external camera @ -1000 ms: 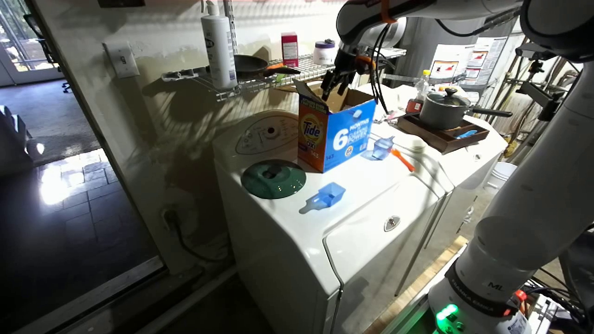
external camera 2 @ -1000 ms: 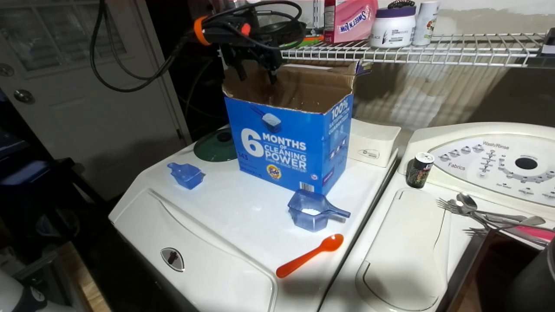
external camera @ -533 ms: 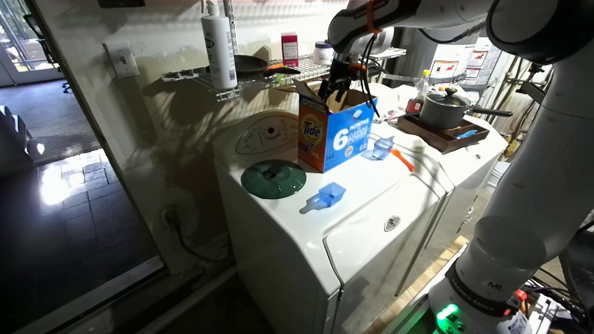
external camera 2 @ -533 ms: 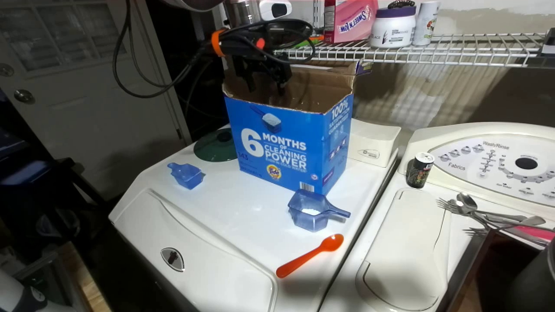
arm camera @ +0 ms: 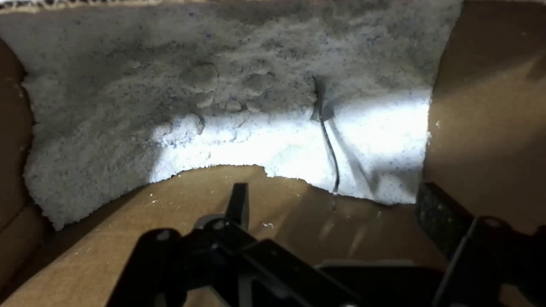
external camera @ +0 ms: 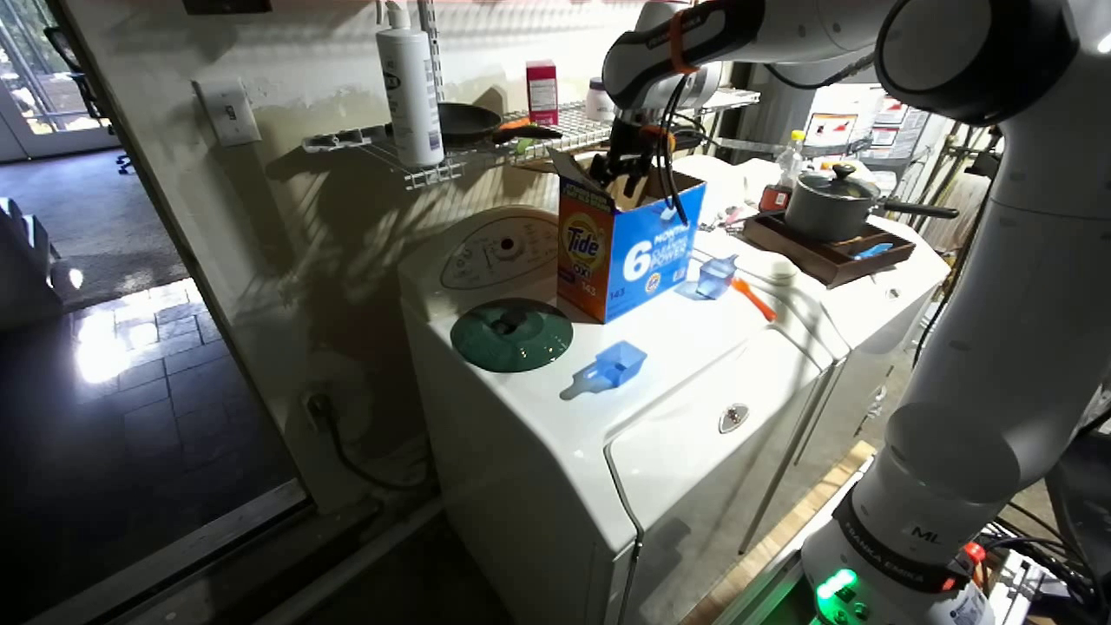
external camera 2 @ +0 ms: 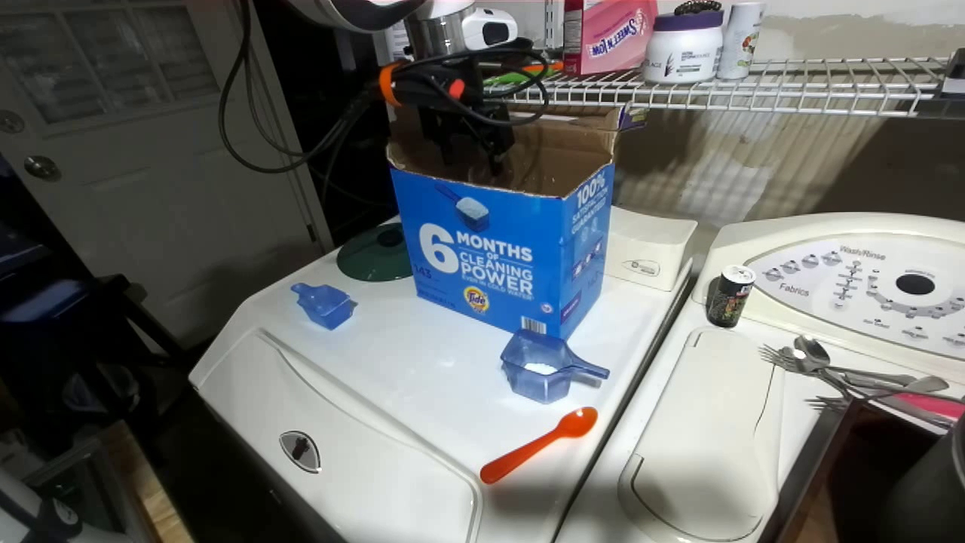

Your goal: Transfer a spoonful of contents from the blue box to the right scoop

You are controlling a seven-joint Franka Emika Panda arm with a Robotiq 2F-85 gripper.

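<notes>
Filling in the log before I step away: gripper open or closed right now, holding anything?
Gripper: open, holding nothing, above the powder in the blue box.

Hand sunk lower — further into the blue box, arm dipped with it

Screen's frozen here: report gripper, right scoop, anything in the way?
Gripper open at mouth of blue box. Thin metal handle poking from powder inside. Right scoop holding some white contents. Possible snag: raised cardboard flap beside gripper.
</notes>
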